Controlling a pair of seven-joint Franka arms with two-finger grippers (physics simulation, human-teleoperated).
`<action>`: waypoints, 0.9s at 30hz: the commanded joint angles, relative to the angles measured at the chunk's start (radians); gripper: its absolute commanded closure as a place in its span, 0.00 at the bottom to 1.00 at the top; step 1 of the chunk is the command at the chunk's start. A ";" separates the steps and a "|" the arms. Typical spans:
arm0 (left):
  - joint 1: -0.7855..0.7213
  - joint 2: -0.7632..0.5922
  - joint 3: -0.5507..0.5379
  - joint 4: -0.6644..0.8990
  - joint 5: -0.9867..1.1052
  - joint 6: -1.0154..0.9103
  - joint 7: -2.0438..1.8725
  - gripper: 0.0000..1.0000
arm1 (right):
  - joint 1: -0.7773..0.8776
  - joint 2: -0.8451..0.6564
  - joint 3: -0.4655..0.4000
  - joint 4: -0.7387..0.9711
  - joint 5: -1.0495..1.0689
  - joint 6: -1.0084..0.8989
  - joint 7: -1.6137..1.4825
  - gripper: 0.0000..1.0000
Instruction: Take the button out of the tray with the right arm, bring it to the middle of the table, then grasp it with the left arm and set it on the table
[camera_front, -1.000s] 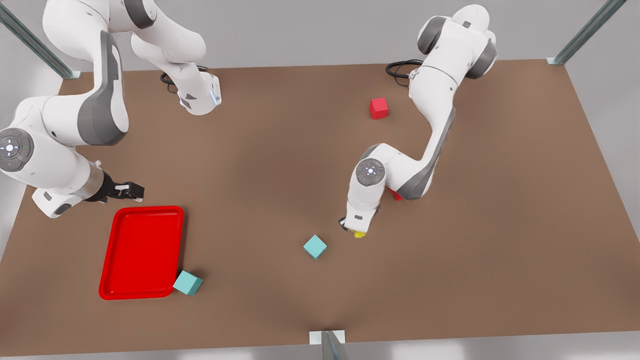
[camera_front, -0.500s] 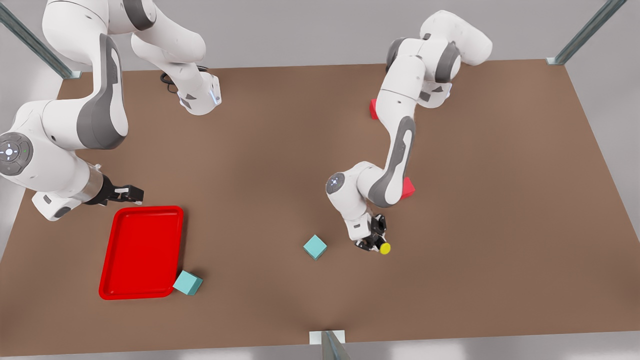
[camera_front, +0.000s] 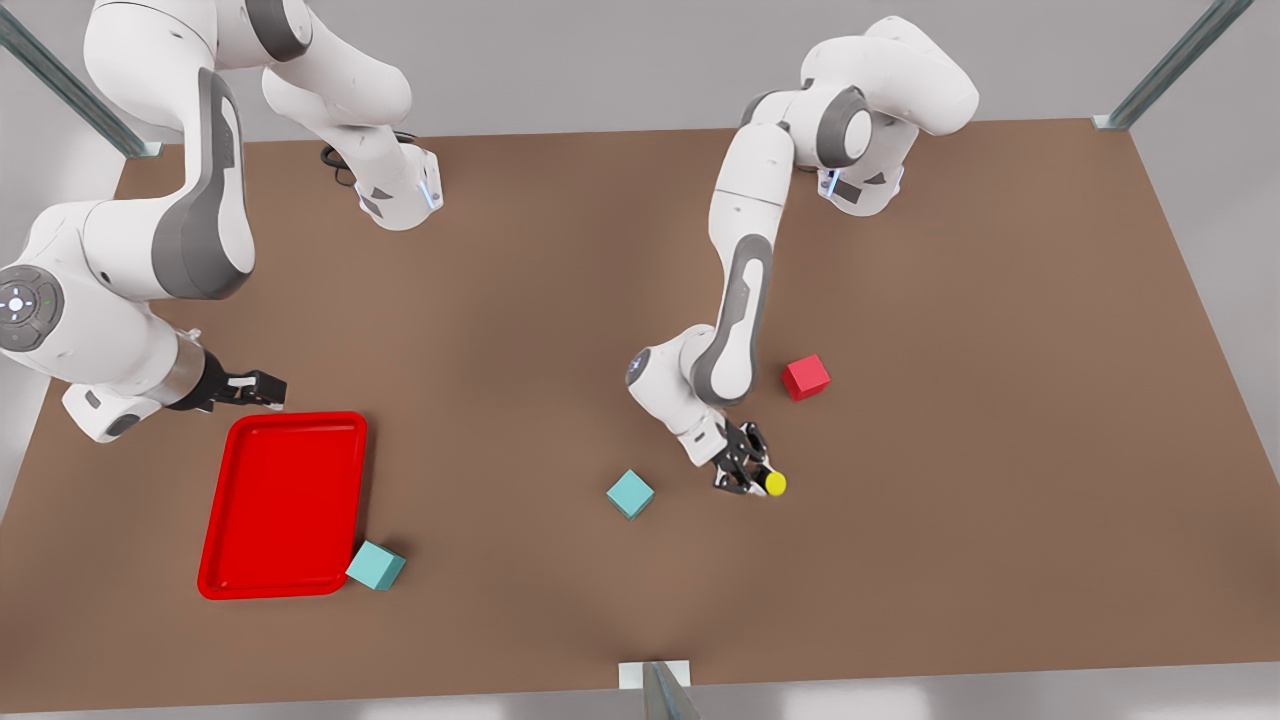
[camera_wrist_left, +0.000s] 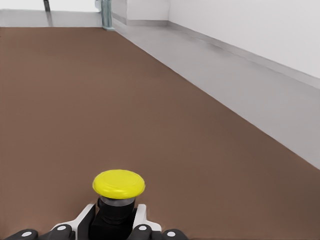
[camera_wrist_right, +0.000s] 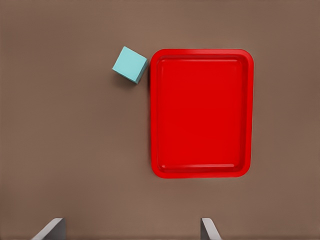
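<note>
The left gripper (camera_front: 748, 474) sits low near the middle of the table (camera_front: 1000, 450), its fingers (camera_wrist_left: 140, 229) closed on the dark body of the button (camera_front: 772, 484); the left wrist view shows the yellow cap poking out past the fingertips. The right gripper (camera_front: 262, 388) waits just above the tray (camera_front: 283, 505), its 2 fingers (camera_wrist_right: 209, 229) spread wide with nothing between them. The right wrist view looks down into the bare tray, a teal cube (camera_front: 376, 566) touching 1 corner. I can read no writing anywhere.
</note>
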 joint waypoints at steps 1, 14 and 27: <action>-0.022 0.027 0.020 0.001 0.005 -0.040 -0.294 0.51 | 0.001 -0.001 0.000 -0.001 0.000 0.000 0.000 0.00; -0.075 0.071 0.046 0.004 0.091 -0.119 -0.293 0.51 | -0.002 0.005 -0.001 0.001 0.003 -0.003 -0.001 0.00; -0.092 0.101 0.046 0.005 0.129 -0.138 -0.293 0.51 | 0.000 0.006 -0.003 0.001 0.000 -0.001 0.000 0.00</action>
